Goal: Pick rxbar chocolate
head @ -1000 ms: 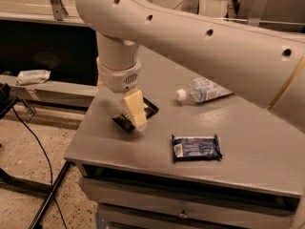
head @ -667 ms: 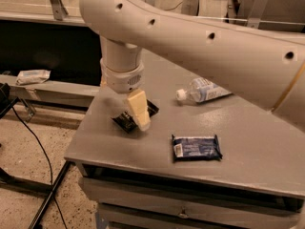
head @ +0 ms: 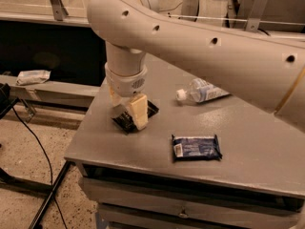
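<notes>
The rxbar chocolate (head: pixel 124 122) is a small flat black wrapper lying on the grey table (head: pixel 248 142) near its left edge. My gripper (head: pixel 129 118) points straight down onto it, with the cream fingers (head: pixel 138 110) standing apart on either side of the bar, which still rests on the table. The wrist and the fingers hide the bar's middle; only its two ends show. The big white arm (head: pixel 200 46) reaches in from the right.
A dark blue bar wrapper (head: pixel 196 147) with a white patch lies to the right near the front edge. A clear plastic bottle (head: pixel 202 92) lies on its side behind it. A low rail with a white packet (head: pixel 32 76) runs at the left; cables cross the floor.
The gripper has sunk slightly lower onto the black bar and shifted a touch to the right. The bar, blue wrapper and bottle have not moved.
</notes>
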`<action>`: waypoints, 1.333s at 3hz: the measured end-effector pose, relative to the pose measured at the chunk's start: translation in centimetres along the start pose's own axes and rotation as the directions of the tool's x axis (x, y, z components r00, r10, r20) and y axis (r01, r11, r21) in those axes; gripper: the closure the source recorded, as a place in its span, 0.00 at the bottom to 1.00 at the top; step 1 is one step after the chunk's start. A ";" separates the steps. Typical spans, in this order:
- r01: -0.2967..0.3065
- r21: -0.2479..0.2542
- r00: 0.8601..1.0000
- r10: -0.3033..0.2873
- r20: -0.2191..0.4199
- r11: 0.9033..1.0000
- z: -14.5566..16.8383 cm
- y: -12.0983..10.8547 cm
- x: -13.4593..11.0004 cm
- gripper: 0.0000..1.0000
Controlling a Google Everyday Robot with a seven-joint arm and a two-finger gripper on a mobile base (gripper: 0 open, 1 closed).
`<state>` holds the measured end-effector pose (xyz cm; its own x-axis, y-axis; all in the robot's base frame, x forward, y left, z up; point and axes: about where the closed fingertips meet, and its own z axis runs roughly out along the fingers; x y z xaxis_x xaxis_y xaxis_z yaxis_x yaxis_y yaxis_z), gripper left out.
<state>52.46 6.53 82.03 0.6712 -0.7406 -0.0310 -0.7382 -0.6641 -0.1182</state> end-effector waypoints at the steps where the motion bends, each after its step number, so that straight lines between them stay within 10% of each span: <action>1: 0.002 0.000 1.000 -0.002 0.001 1.000 -0.3 0.0 0.0 0.61; 2: 0.004 0.003 1.000 -0.004 0.009 1.000 -0.9 -0.2 -0.1 0.92; 4: 0.027 0.094 0.992 -0.038 0.122 0.995 -5.2 -2.3 0.5 1.00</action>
<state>54.18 7.13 87.48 0.7021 -0.6968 -0.1469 -0.7104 -0.6712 -0.2118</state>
